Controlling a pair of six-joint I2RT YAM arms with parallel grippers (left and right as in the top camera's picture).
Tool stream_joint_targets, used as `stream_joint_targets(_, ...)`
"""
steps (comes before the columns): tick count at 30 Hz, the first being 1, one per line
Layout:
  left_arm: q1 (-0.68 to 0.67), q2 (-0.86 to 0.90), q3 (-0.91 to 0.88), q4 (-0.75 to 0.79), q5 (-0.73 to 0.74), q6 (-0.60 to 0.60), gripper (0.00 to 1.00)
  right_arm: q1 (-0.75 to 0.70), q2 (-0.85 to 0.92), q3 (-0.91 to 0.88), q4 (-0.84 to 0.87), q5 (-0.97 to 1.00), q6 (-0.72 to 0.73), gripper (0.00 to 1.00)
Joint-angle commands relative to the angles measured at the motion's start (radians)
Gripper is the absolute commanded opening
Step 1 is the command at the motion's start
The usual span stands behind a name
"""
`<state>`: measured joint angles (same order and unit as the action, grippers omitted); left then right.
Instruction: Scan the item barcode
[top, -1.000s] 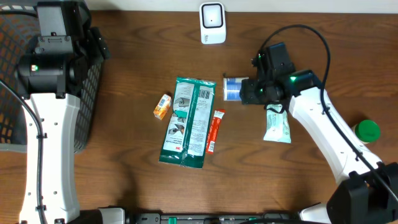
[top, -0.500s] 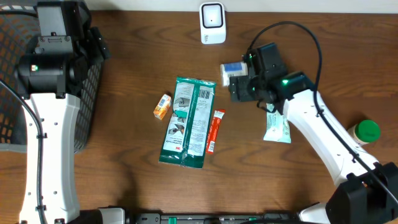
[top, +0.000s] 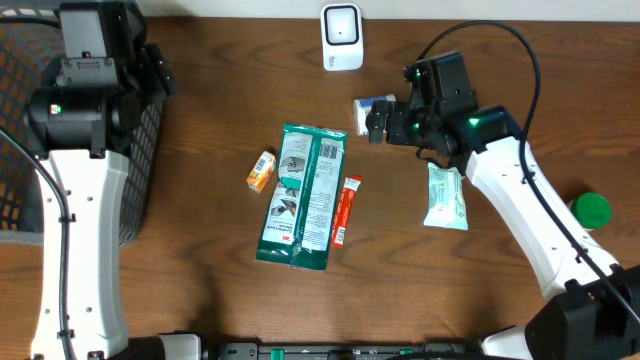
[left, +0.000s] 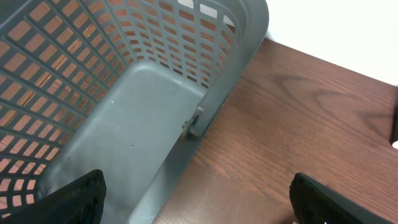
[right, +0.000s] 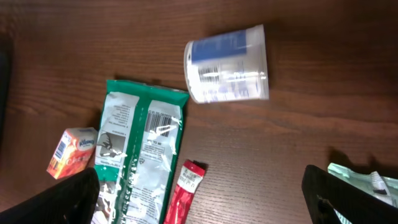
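Observation:
A small white tub with a blue label (top: 369, 106) lies on its side on the table, below and right of the white scanner (top: 342, 37). My right gripper (top: 384, 123) hovers just right of the tub, open and empty. In the right wrist view the tub (right: 227, 64) rests free on the wood beyond the wide-apart fingers of the right gripper (right: 202, 202), label and fine print facing up. My left gripper (left: 199, 208) is open with nothing in it, above the edge of the grey basket (left: 124, 106).
A large green wipes pack (top: 303, 195), a red sachet (top: 345, 211) and a small orange box (top: 262, 171) lie mid-table. A mint packet (top: 446, 196) lies under the right arm. A green-lidded bottle (top: 590, 210) stands at the right edge, the basket (top: 20, 150) at the left.
The right gripper carried the tub up toward the scanner, opened, and rose slightly, leaving the tub on the table. The left arm has not moved.

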<state>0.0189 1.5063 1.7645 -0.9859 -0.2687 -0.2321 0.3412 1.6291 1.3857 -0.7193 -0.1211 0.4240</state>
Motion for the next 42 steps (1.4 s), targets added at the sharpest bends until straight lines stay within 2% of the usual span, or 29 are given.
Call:
stream_joint_targets(1, 0.004, 0.001, 0.007, 0.001, -0.016, -0.002, 0.9, -0.02, 0.01, 0.014, 0.005, -0.007, 0.035, 0.99)
stream_joint_targets(11, 0.004, 0.001, 0.007, 0.001, -0.017, -0.002, 0.9, -0.022, 0.073, 0.013, 0.031, 0.019, 0.079, 0.99)
stream_joint_targets(19, 0.004, 0.001, 0.007, 0.001, -0.017, -0.002, 0.9, -0.026, 0.201, 0.013, 0.186, 0.076, 0.064, 0.99)
stream_joint_targets(25, 0.004, 0.001, 0.007, 0.001, -0.017, -0.002, 0.9, -0.041, 0.222, 0.013, 0.283, 0.154, 0.035, 0.99)
stream_joint_targets(42, 0.004, 0.001, 0.007, 0.001, -0.017, -0.002, 0.9, 0.005, 0.237, 0.011, 0.101, 0.13, -0.011, 0.99)
